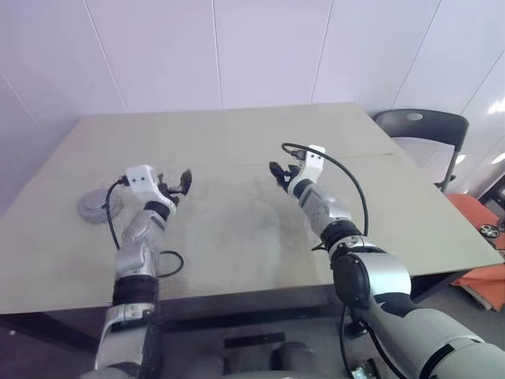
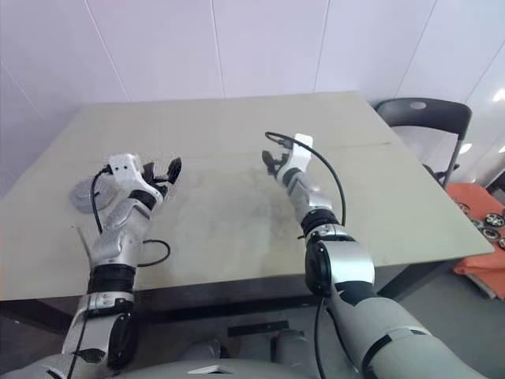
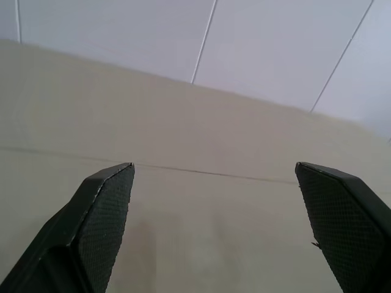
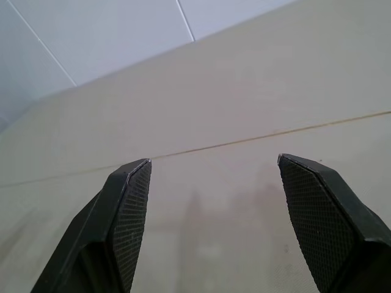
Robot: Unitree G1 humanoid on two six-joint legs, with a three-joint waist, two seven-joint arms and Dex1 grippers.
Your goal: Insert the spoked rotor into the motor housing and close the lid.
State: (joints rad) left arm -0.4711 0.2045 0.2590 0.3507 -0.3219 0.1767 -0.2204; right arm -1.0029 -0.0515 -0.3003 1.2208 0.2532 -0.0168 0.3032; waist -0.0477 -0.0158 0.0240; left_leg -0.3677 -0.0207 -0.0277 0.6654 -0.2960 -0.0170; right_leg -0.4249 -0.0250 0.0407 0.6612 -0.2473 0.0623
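Note:
A flat grey round part [image 1: 93, 207] lies near the table's left edge, partly behind my left forearm. It is too small to tell whether it is the motor housing or the lid. The spoked rotor is out of view. My left gripper [image 1: 178, 183] hovers well above the table to the right of that part, open, with nothing between its fingers [image 3: 104, 201]. My right gripper [image 1: 282, 172] hangs over the middle of the table, also open and empty, its fingers [image 4: 131, 201] wide apart. Both point toward the far wall.
The beige table [image 1: 237, 134] has a thin seam across its middle. A black chair [image 1: 422, 126] stands beyond the right rear corner. An orange object with small wheels [image 1: 481, 229] lies on the floor to the right.

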